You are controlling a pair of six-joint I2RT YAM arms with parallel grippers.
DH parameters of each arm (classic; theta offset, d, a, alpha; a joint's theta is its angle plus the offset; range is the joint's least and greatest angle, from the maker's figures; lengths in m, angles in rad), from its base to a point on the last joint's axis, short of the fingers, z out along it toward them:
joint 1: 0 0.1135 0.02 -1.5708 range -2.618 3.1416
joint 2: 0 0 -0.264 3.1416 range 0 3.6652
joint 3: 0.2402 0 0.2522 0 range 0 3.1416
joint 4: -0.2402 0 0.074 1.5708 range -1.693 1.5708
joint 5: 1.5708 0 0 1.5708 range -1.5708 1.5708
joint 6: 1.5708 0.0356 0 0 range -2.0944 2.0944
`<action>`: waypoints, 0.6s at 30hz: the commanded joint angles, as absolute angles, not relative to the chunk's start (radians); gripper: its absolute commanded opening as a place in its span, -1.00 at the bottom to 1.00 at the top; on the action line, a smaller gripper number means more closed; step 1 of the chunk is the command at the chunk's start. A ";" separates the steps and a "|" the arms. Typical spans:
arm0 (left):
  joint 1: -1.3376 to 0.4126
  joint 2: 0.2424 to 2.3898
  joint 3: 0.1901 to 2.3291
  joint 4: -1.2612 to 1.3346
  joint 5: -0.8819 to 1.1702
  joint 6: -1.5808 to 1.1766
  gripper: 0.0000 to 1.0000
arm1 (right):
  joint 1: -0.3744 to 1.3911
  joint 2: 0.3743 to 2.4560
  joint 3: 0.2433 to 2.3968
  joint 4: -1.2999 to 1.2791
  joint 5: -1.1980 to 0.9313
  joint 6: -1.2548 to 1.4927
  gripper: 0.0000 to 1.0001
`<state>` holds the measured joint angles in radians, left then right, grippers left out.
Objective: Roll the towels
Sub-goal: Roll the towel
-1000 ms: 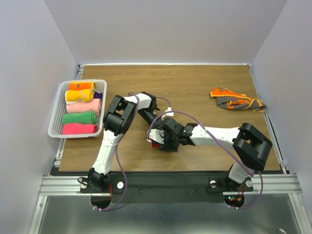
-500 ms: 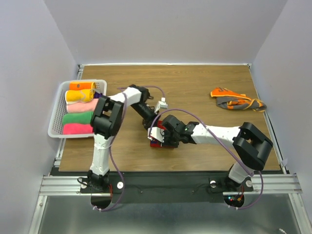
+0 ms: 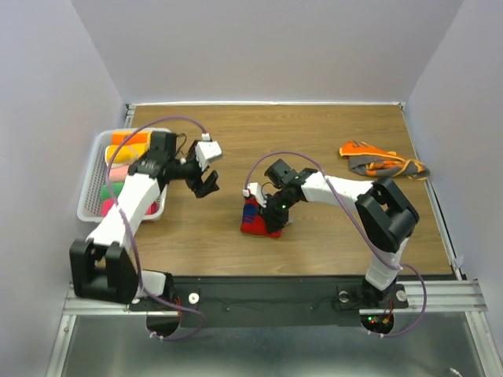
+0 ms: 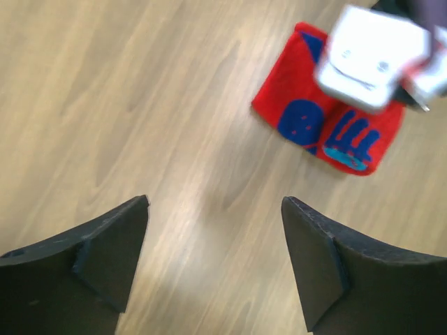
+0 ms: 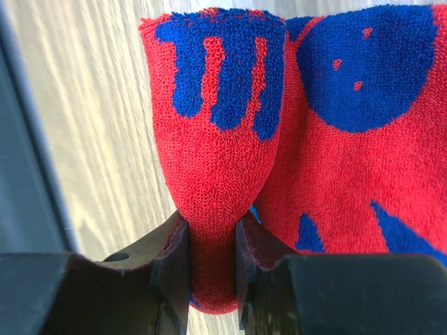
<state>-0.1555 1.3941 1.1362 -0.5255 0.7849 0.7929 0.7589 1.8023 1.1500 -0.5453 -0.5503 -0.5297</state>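
Brown wooden worktop [image 3: 314,137] is carrying the red towel [image 5: 209,174] with blue patterns, its bunched fold sitting clamped between the right fingers [image 5: 170,272], the rest lying just beside them. Rolling well is calling for an even, tight turn, while the left fingers [image 4: 105,251] are hanging spread and empty, well apart.

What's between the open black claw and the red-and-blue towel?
Only bare brown wooden tabletop, in the left wrist view, between the left gripper and the red cloth towel with blue patterns.
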 commanded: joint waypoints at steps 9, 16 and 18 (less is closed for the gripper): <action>-0.544 0.905 0.556 -0.148 0.335 1.057 0.93 | 0.643 2.035 1.333 -0.839 -0.943 -0.592 -0.86; -0.811 0.986 0.462 0.038 0.207 1.124 0.97 | 0.614 2.169 1.393 -0.940 -1.031 -0.670 -0.82; -0.853 1.025 0.475 0.052 0.212 1.127 0.97 | 0.607 2.180 1.404 -0.951 -1.038 -0.681 -0.81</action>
